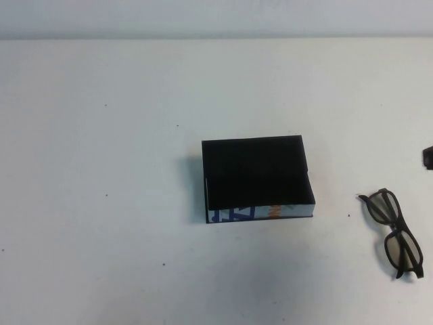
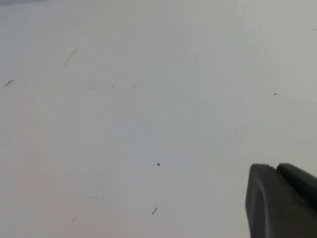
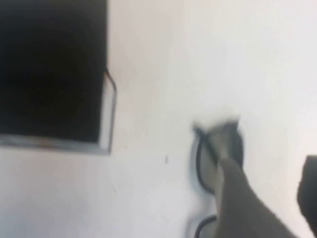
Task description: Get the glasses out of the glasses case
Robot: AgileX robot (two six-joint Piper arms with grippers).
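Note:
The glasses case point(image 1: 257, 179), a flat black box with a white printed front edge, lies open in the middle of the table. The dark-framed glasses point(image 1: 394, 231) lie on the table to its right, outside the case, arms folded. My right gripper point(image 3: 267, 163) is open and empty, hovering over the glasses point(image 3: 204, 166), with the case point(image 3: 49, 69) off to one side. Only a dark bit of the right arm point(image 1: 428, 157) shows at the right edge of the high view. My left gripper point(image 2: 272, 167) is shut and empty over bare table, out of the high view.
The white table point(image 1: 101, 203) carries only small dark specks. Its far edge meets a pale wall point(image 1: 216, 17) at the back.

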